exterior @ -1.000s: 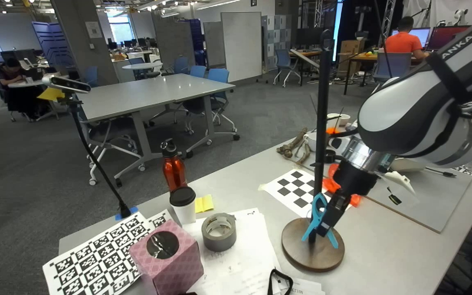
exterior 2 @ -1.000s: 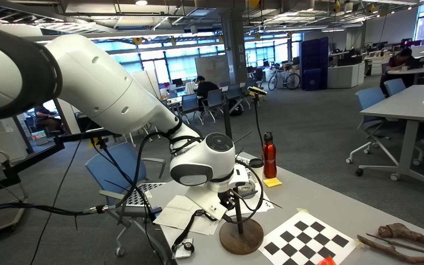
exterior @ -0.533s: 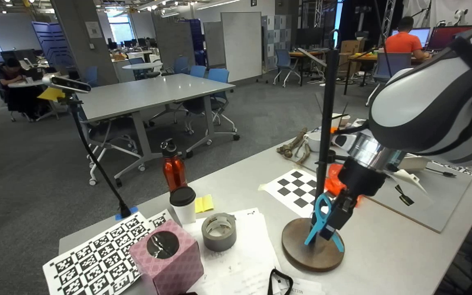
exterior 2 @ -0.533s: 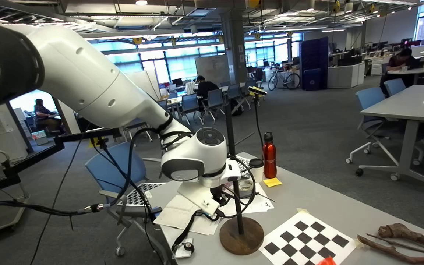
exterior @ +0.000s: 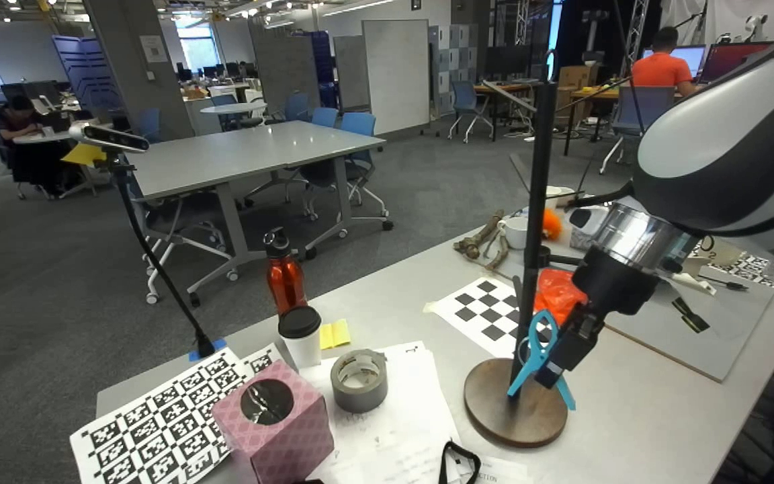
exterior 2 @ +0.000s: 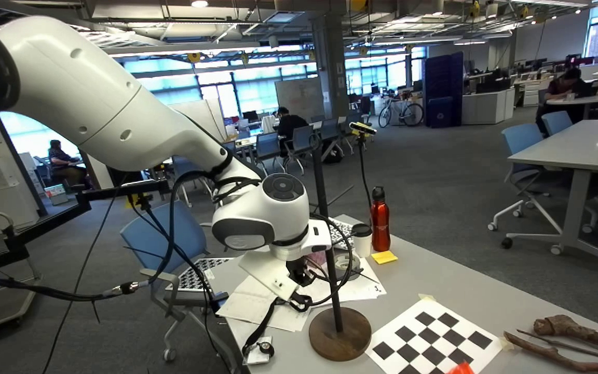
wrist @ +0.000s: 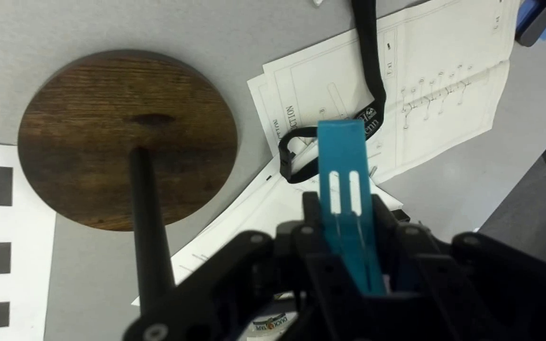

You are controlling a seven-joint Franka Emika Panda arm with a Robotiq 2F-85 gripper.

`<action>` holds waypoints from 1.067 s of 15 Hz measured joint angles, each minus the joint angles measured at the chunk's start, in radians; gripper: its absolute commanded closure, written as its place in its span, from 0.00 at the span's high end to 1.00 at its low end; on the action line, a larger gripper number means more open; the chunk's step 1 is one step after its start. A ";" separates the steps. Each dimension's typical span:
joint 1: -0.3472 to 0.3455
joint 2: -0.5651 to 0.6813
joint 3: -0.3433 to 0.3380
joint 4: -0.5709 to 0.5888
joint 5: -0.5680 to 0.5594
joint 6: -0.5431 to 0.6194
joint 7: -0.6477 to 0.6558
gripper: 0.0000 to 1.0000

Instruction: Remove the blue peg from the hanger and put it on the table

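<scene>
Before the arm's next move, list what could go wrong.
A black cable loops across the hanger in an exterior view; if they touch, it might snag and tip the hanger. The wrist view shows the blue peg against papers and a strap; if the gripper opens early, the peg could drop onto them.

place: open-plan office-lab | in an exterior view: whiteboard (exterior: 396,77), lockers (exterior: 453,60) upper centre; monitors (exterior: 729,62) upper right | in an exterior view: robot arm (exterior 2: 174,135) at left, checkerboard (exterior 2: 436,337) lower right
</scene>
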 measured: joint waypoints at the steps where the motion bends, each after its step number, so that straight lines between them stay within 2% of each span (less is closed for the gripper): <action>1: 0.002 -0.009 0.000 -0.010 0.007 0.000 -0.003 0.07; 8: 0.033 -0.064 -0.012 -0.110 0.010 0.000 -0.004 0.07; 12: 0.045 -0.062 -0.056 -0.154 -0.014 0.004 -0.003 0.07; 16: 0.045 -0.031 -0.109 -0.158 -0.044 0.059 -0.001 0.07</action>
